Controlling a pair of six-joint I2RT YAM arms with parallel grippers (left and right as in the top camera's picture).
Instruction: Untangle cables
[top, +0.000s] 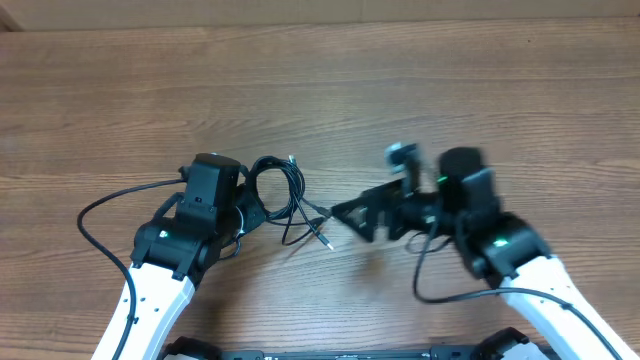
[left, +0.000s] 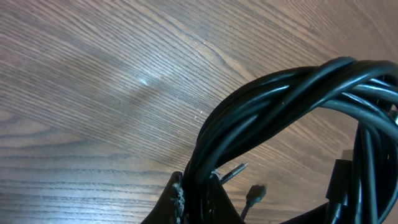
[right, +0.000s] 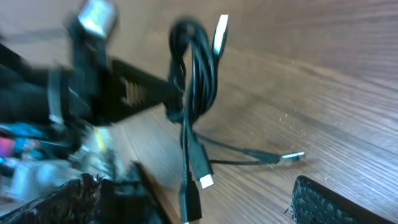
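Note:
The cables (top: 280, 190) are thin black cords coiled in a loose bundle at the table's middle, with plug ends trailing right (top: 325, 240). My left gripper (top: 248, 207) is shut on the bundle. In the left wrist view the jaws (left: 196, 196) pinch the thick twisted bundle (left: 280, 93), and two plug ends (left: 233, 172) lie below it. My right gripper (top: 345, 218) is open, blurred, just right of the cables and touching nothing. In the right wrist view its fingers (right: 199, 196) spread wide around the hanging cables (right: 198, 81) with silver-tipped plugs (right: 206, 180).
The wooden table (top: 420, 90) stretches around both arms. Thicker black wires (top: 95, 210) loop from the left arm and the right arm (top: 425, 275). The left arm's gripper body (right: 130, 93) shows in the right wrist view, holding the bundle up.

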